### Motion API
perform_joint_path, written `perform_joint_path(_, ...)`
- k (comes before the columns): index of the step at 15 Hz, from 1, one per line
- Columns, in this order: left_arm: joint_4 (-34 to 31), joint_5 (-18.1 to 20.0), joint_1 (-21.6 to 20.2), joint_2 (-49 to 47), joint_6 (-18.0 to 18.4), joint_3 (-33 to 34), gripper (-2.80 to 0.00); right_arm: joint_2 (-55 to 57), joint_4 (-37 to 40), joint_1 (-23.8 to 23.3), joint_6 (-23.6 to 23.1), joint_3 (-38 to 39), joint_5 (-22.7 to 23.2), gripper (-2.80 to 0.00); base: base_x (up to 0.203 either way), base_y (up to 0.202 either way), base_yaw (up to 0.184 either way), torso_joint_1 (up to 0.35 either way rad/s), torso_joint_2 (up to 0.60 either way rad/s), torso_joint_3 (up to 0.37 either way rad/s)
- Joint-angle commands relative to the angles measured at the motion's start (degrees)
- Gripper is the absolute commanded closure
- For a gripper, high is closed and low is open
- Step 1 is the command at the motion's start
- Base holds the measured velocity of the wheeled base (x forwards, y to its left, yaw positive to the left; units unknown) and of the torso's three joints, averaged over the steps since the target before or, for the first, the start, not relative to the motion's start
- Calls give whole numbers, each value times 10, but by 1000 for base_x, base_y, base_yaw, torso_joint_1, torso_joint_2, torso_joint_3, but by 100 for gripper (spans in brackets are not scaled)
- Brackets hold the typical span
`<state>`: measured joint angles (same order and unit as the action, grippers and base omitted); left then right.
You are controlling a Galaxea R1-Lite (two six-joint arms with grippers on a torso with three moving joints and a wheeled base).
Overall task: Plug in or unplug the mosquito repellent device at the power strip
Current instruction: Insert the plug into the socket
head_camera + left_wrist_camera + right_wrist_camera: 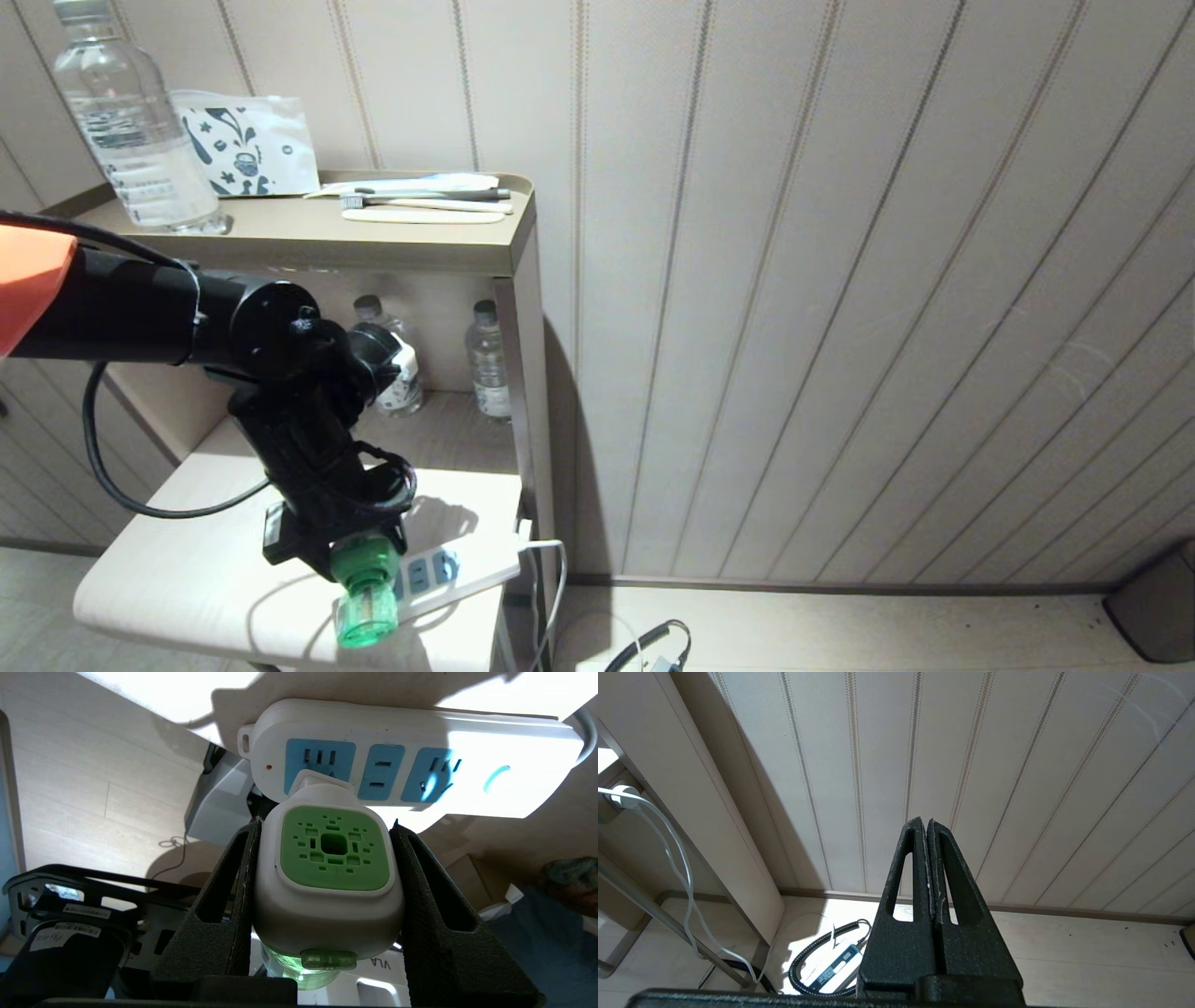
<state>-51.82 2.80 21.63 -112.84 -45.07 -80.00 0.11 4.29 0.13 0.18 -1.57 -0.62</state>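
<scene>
On the low white table (187, 579) lies the white power strip (457, 569), its blue sockets facing up. My left gripper (350, 551) reaches down over the strip's near end and is shut on the mosquito repellent device (366, 602), whose green bottle sticks out toward me. In the left wrist view both fingers (420, 896) press the white sides of the device (334, 858). Its white plug end rests against the end socket of the power strip (420, 746); the prongs are hidden. The right gripper (926, 822) is shut and empty, hanging near the wall, outside the head view.
A large water bottle (131, 121), a patterned pouch (247, 140) and a toothbrush set (420, 201) lie on the upper shelf. Two small bottles (490, 359) stand in the niche behind the table. The strip's white cord (551, 579) drops to the floor beside a coiled cable (822, 961).
</scene>
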Motion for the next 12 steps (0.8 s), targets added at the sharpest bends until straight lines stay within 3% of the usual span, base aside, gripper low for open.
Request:
perform_joint_path(1,-3,0,-3,-3,-3,2,0,1,0,0,0,0,0,0,0,0,0,0,0,0)
perform_joint_path(12,11,0,-11,-16,-3,-6,0,1,0,0,0,0,0,0,0,0,0,0,0,0)
